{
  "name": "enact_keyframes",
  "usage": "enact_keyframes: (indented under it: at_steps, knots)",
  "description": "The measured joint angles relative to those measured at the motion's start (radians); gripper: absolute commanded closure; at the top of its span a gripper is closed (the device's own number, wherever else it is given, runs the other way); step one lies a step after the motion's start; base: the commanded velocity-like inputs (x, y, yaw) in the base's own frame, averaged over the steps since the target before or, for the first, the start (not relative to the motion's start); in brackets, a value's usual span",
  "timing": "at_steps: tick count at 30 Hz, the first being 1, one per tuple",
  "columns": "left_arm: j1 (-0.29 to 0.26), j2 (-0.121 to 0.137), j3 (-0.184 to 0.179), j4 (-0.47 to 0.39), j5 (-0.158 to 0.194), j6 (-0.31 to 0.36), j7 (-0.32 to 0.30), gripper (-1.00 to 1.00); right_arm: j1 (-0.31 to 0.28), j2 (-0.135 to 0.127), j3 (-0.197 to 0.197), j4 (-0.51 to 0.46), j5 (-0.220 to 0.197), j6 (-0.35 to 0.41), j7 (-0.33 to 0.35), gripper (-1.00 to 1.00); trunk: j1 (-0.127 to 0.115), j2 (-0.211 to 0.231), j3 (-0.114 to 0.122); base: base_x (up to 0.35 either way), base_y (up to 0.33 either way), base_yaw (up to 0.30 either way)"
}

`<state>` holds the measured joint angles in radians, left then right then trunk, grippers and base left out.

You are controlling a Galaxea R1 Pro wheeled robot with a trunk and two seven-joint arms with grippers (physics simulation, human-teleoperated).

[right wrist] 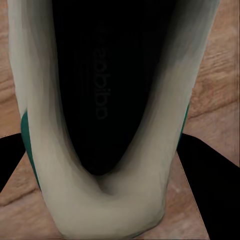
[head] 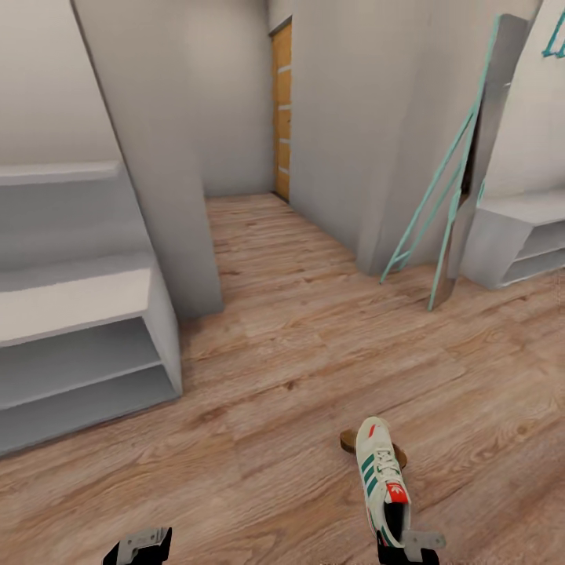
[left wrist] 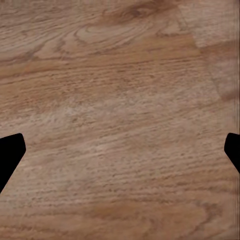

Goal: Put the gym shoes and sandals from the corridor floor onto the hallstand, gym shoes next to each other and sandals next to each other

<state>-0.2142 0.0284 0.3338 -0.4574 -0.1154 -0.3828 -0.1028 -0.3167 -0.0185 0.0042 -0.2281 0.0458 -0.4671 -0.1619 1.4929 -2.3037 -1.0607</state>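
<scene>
A white gym shoe (head: pixel 381 480) with green side stripes and a red tongue patch is seen near the bottom of the head view, its toe pointing away from the robot and its heel at the right gripper (head: pixel 410 544). In the right wrist view the shoe's dark opening and pale heel collar (right wrist: pixel 107 200) are seen close up, with the black fingers (right wrist: pixel 207 180) standing on either side of the heel; the gripper appears to be pinched on the shoe, though the actual contact of the pads is hidden.

A brown sandal (head: pixel 350 442) is glimpsed beneath the shoe's toe, lying on the corridor floor (head: pixel 282 353) and mostly covered by the shoe.

The left gripper (head: pixel 140 547) is seen well to the left of the shoe, at the lower edge of the head view. In the left wrist view its dark fingertips (left wrist: pixel 11 150) are set wide apart, with bare wood-grain planks (left wrist: pixel 120 130) between them and nothing held.

The hallstand (head: pixel 74 298), a white unit with a bench top and open shelves below, is placed well to the left of the shoe and farther from the robot. Far beyond the shoe, an orange door (head: pixel 282 110) is seen at the corridor's end, and a teal-framed leaning panel (head: pixel 463 173) is set to the right.
</scene>
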Motion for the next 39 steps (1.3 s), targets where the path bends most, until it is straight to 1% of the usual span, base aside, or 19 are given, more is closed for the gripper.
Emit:
enact_keyframes:
  at_steps: [8, 11, 31, 39]
  knots:
    - [0.0, 0.0, 0.0, 0.0, 0.0, 0.001, 0.0, -1.0, 0.0, 0.0, 0.0, 0.0, 0.0, 0.0, 0.0, 1.0, 0.0, 0.0, 0.0, 0.001, 0.001, -0.265]
    - [0.0, 0.0, 0.0, 0.0, 0.0, 0.001, 0.0, -1.0, 0.0, 0.0, -0.001, 0.0, 0.0, 0.0, 0.0, 1.0, 0.0, 0.0, 0.0, 0.083, 0.151, -0.265]
    - [0.0, 0.0, 0.0, -0.001, 0.0, 0.0, 0.0, -1.0, 0.0, 0.0, 0.0, 0.0, 0.0, 0.0, 0.0, 1.0, 0.0, 0.0, 0.0, 0.117, 0.284, -0.265]
    - [0.0, 0.0, 0.0, -0.001, 0.0, 0.0, 0.0, -1.0, 0.0, 0.0, 0.0, 0.0, 0.0, 0.0, 0.0, 1.0, 0.0, 0.0, 0.0, 0.062, 0.297, -0.265]
